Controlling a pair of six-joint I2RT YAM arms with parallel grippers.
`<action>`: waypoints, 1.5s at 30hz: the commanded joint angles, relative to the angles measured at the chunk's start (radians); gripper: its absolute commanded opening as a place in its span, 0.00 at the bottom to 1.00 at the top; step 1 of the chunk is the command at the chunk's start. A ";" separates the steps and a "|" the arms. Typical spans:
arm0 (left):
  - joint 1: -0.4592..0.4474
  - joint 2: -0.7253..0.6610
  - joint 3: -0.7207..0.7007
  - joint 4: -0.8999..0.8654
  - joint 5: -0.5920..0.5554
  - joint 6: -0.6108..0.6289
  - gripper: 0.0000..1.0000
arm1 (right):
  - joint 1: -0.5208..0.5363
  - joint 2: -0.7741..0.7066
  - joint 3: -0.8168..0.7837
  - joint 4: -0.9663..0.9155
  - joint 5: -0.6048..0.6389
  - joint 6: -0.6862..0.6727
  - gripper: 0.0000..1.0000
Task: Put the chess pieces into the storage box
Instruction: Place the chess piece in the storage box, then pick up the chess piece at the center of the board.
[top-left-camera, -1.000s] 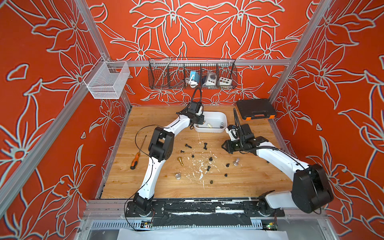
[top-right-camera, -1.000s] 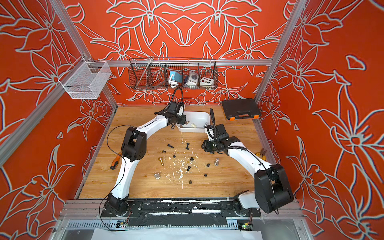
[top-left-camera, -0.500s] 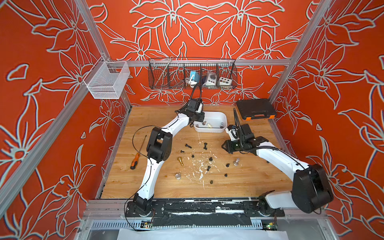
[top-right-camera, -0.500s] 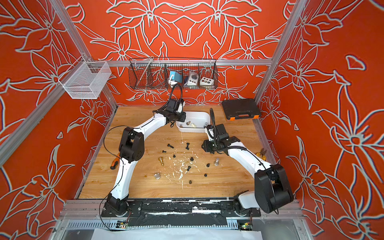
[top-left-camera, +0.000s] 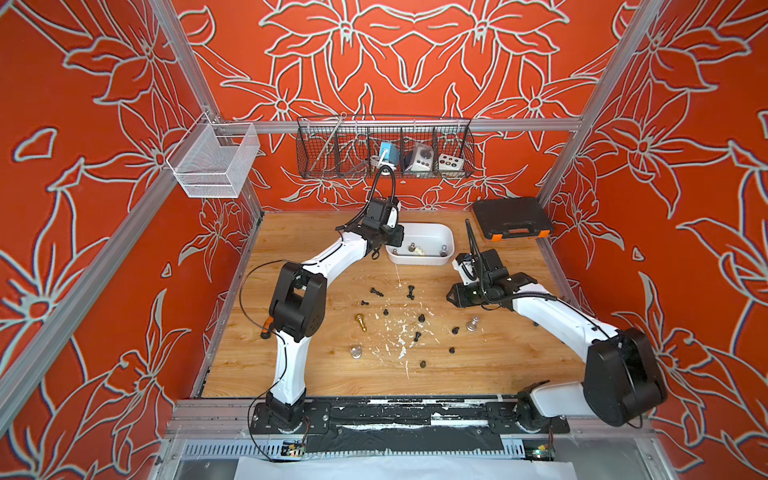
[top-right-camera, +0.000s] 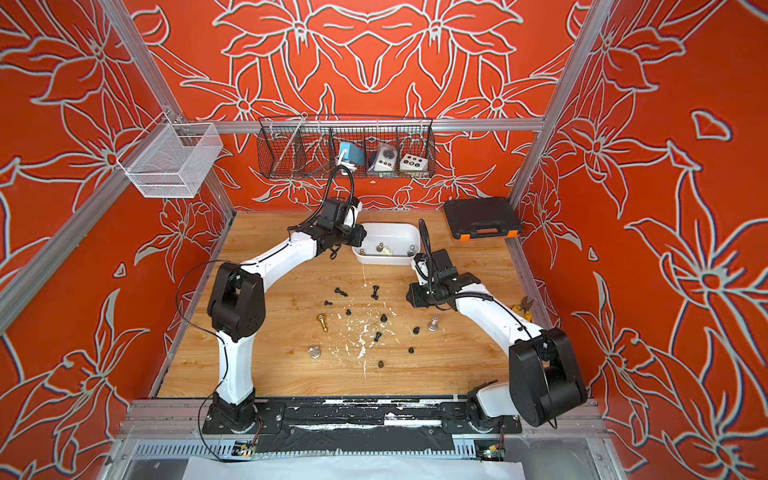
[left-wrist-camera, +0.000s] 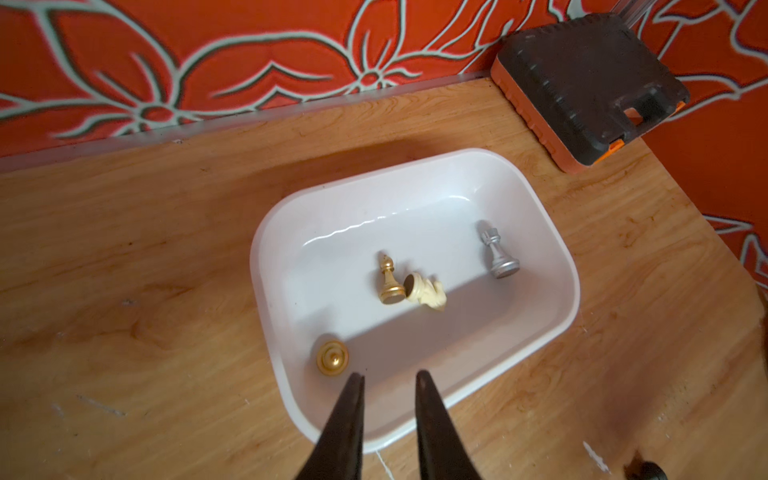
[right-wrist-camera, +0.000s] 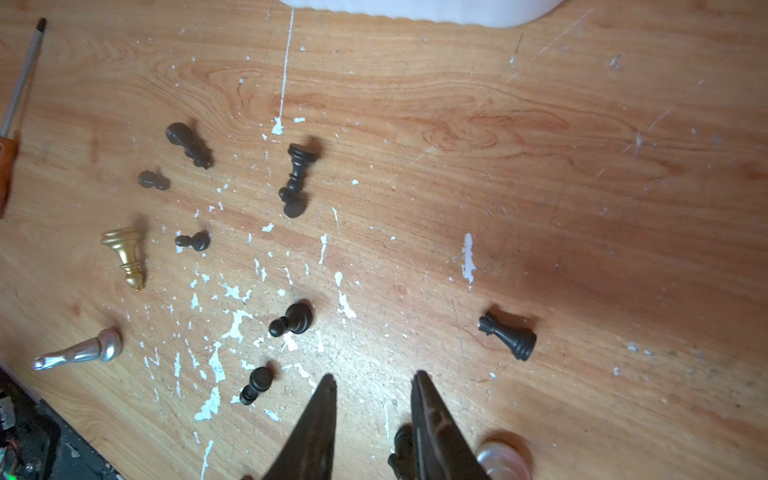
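The paint-flecked wooden tabletop (top-left-camera: 316, 365) sat between orange flowered walls (top-left-camera: 83, 208). Toward the back, the white storage box (left-wrist-camera: 415, 187) held four chess pieces (left-wrist-camera: 496, 253): two gold, one cream, one silver. Others, mostly black, lay scattered in front of it. The left gripper (left-wrist-camera: 390, 380) hung over the box's rim and the right gripper (right-wrist-camera: 374, 382) above the table, both slightly parted and empty.

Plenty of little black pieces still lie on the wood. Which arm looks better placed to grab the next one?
Probably the right. The right gripper hangs open and empty just above the loose black pieces. The left gripper, also open and empty, is at the storage box, away from them.
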 joint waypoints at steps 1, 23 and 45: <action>0.006 -0.096 -0.095 0.080 0.033 -0.026 0.24 | -0.004 -0.025 0.011 -0.058 0.065 -0.034 0.33; 0.015 -0.494 -0.718 0.280 0.018 -0.166 0.25 | 0.081 0.047 0.059 -0.082 0.029 -0.034 0.32; 0.032 -0.707 -1.003 0.349 0.023 -0.243 0.28 | 0.277 0.303 0.222 -0.098 0.049 -0.032 0.39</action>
